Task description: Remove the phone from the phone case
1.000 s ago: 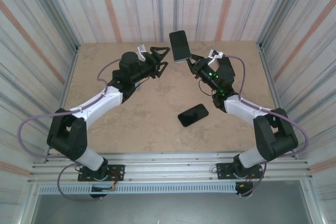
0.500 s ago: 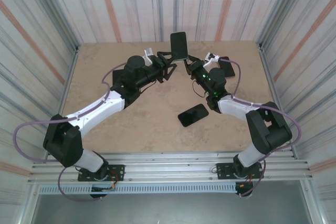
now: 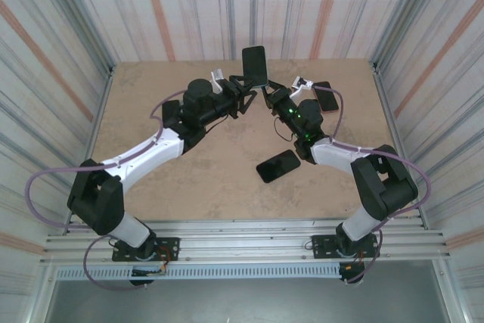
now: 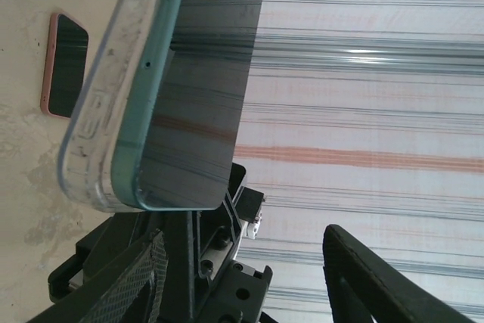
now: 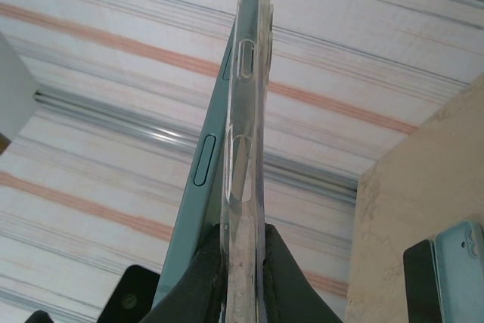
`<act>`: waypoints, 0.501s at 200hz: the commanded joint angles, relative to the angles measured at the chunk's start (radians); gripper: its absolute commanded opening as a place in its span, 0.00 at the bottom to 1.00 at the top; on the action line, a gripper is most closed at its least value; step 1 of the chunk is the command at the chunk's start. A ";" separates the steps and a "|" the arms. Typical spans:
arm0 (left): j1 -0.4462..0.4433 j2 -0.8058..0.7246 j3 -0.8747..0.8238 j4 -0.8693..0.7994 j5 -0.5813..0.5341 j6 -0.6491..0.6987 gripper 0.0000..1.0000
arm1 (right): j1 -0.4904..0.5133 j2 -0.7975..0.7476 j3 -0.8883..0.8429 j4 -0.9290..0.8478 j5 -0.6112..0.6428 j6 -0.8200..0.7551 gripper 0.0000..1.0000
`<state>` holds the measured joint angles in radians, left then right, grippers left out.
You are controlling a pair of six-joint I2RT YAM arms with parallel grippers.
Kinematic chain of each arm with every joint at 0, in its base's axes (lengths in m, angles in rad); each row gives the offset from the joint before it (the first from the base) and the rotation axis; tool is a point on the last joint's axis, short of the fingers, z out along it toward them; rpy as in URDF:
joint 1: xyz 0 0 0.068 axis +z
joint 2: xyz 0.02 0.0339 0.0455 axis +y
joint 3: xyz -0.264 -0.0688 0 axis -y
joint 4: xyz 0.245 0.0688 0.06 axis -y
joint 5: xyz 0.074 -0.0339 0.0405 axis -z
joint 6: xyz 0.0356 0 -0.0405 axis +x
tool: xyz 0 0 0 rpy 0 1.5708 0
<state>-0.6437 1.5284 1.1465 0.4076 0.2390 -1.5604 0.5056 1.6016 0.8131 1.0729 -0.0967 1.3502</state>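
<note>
Phone (image 3: 255,66): up in the air over the far middle of the table, standing on end only partly inside its clear case (image 5: 243,149), with a gripper on either side.
Table (image 3: 189,179): tan top. Both arms are bolted at the near edge and reach far and inward, so they meet over the far middle.
Loose dark phone (image 3: 277,166): the nearest thing, flat on the table right of centre and well apart from the work. It looks like a bystander to this job.
Second loose phone (image 3: 327,96): flat at the far right, just beyond the right wrist and untouched.
Right gripper (image 3: 266,90): clamped tight on the bottom end of the case from below. Its wrist view shows the fingers (image 5: 204,285) pinching the clear plastic. I'd say it holds the case upright so the long edges are free for the other hand.
Left gripper (image 3: 240,88): in from the left, just beside the phone's left edge. The jaws are partway apart and hold nothing.
Fit: the teal side of the phone slants away from the clear wall, the gap widening toward the right gripper. The phone is already partly out.
Next, my guess: the left jaws need to bite the phone's body alone, not the case rim. Otherwise both hands end up pulling on the same plastic.
</note>
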 commanded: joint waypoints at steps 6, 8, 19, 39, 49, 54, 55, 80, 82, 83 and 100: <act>-0.005 0.016 0.029 0.005 -0.026 0.014 0.57 | 0.011 -0.020 0.013 0.090 0.025 -0.029 0.00; -0.005 0.017 0.029 0.007 -0.026 0.014 0.57 | 0.011 -0.020 0.014 0.090 0.024 -0.029 0.00; -0.004 0.020 0.027 0.011 -0.029 0.012 0.57 | 0.011 -0.024 0.011 0.090 0.022 -0.031 0.00; -0.001 0.023 0.025 0.024 -0.037 0.011 0.56 | 0.013 -0.030 0.006 0.080 0.018 -0.039 0.00; 0.001 0.026 0.027 0.026 -0.038 0.008 0.56 | 0.014 -0.028 0.003 0.081 0.016 -0.040 0.00; 0.001 0.027 0.027 0.029 -0.039 0.008 0.56 | 0.015 -0.029 0.003 0.081 0.017 -0.039 0.00; 0.002 0.028 0.027 0.029 -0.038 0.006 0.56 | 0.016 -0.029 0.003 0.081 0.017 -0.039 0.00; 0.004 0.033 0.031 0.042 -0.036 0.001 0.54 | 0.021 -0.025 0.000 0.082 0.014 -0.043 0.00; 0.003 0.034 0.030 0.043 -0.035 0.001 0.54 | 0.021 -0.025 -0.001 0.082 0.014 -0.043 0.00; 0.004 0.034 0.031 0.043 -0.035 0.000 0.54 | 0.021 -0.025 -0.001 0.082 0.015 -0.043 0.00; 0.007 0.035 0.029 0.047 -0.031 -0.001 0.52 | 0.021 -0.024 -0.006 0.084 0.015 -0.045 0.00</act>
<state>-0.6434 1.5505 1.1465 0.4168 0.2260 -1.5612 0.5121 1.6016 0.8124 1.0729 -0.0929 1.3483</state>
